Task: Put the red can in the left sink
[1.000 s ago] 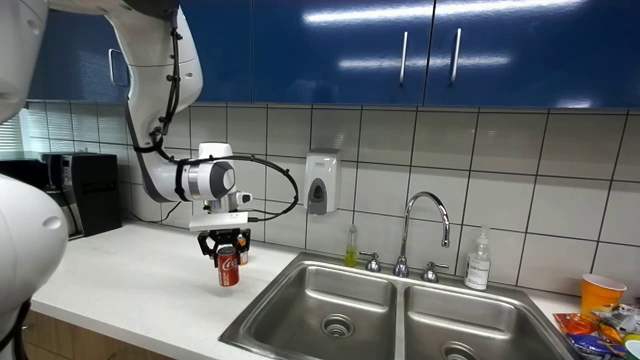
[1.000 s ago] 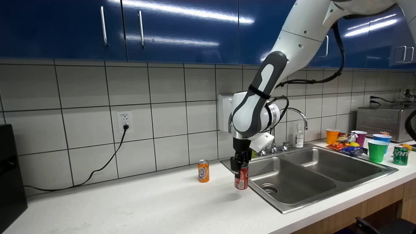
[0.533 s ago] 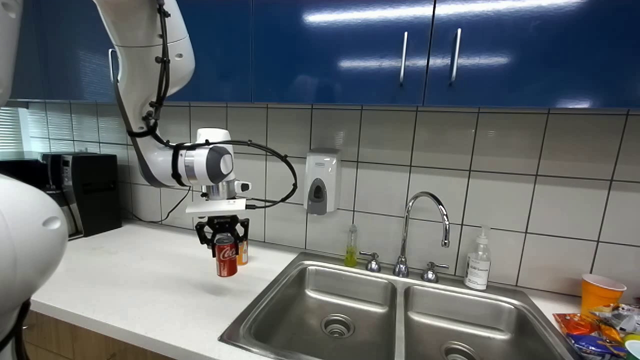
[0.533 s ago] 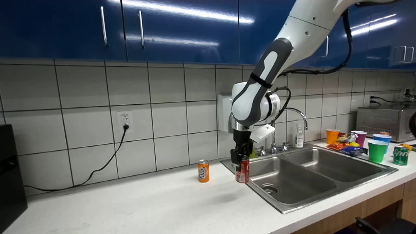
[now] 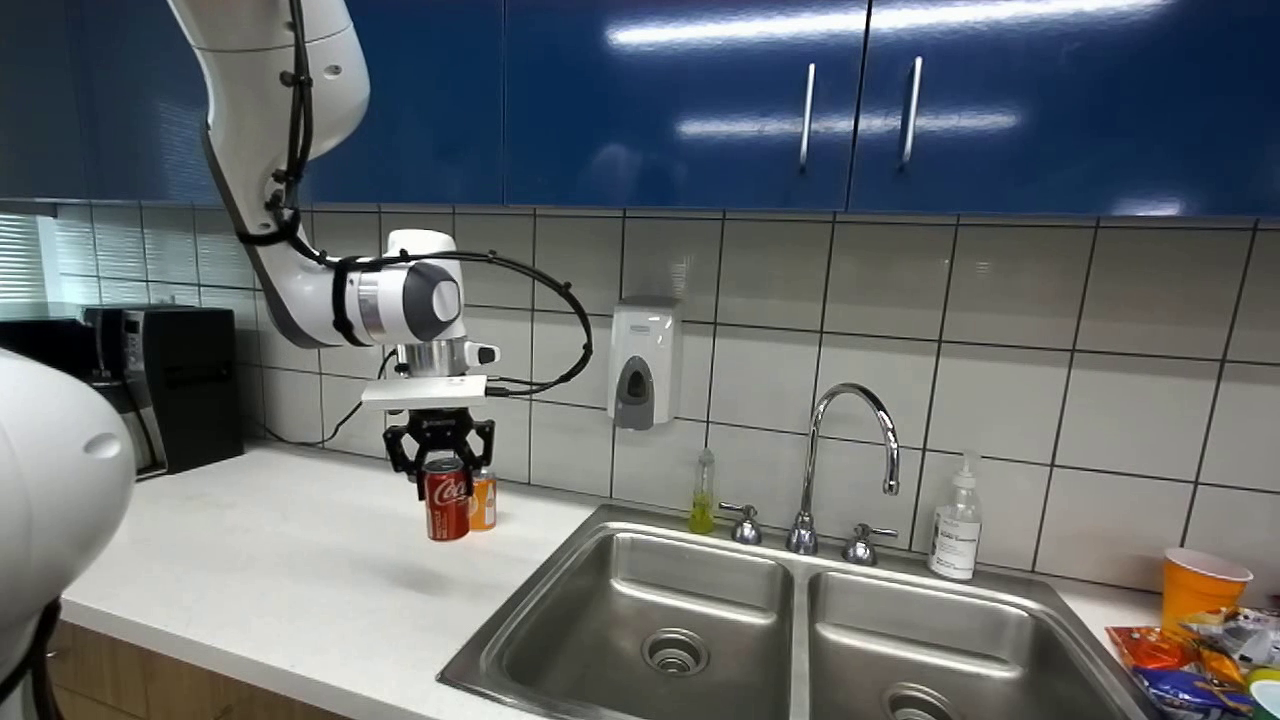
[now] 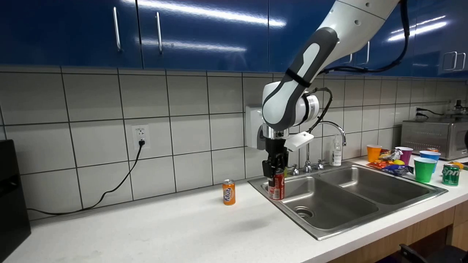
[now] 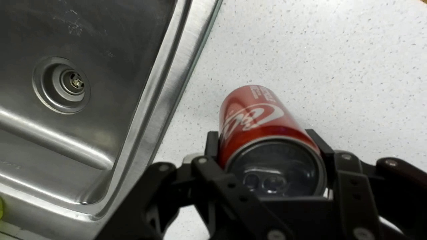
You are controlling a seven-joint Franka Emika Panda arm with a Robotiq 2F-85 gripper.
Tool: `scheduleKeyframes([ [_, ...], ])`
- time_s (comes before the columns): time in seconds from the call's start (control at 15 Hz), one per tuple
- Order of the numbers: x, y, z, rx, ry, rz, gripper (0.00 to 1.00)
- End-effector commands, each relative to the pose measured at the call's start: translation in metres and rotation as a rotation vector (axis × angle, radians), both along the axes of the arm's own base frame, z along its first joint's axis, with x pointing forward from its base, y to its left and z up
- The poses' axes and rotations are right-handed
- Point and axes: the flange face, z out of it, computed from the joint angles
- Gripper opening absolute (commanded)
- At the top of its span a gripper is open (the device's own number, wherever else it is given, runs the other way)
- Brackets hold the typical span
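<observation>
The red can [image 5: 447, 512] shows in both exterior views and is a red cola can with white lettering, also seen in an exterior view [image 6: 277, 188]. My gripper [image 7: 265, 146] is shut on the red can [image 7: 250, 113], one finger on each side near its silver top. The can hangs about upright above the white counter, with its shadow below it. The left sink [image 5: 590, 640] is a steel basin with a drain, to the right of the can in both exterior views. In the wrist view the left sink [image 7: 113, 76] lies to the left of the can.
An orange can [image 6: 229, 193] stands on the counter near the wall. A curved faucet [image 5: 815, 450], handles and soap bottles stand behind the sink. The right basin [image 5: 920, 625] adjoins the left. Cups and snack bags [image 6: 396, 168] lie beyond it. A soap dispenser [image 5: 645, 365] hangs on the wall.
My gripper and the red can have risen further above the counter. The can has shifted slightly left in an exterior view and slightly right in the opposite picture. The orange can has not moved.
</observation>
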Motion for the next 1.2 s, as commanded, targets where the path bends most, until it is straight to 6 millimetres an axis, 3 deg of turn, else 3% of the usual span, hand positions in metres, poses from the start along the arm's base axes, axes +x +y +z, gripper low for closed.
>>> scheduleKeyframes([
  [0.0,-0.014,-0.007,0.020,0.001,0.016,-0.012,0.38],
  [0.73,-0.031,-0.016,0.029,0.001,0.092,-0.061,0.38],
  [1.13,-0.035,-0.034,0.030,-0.014,0.082,-0.099,0.38],
])
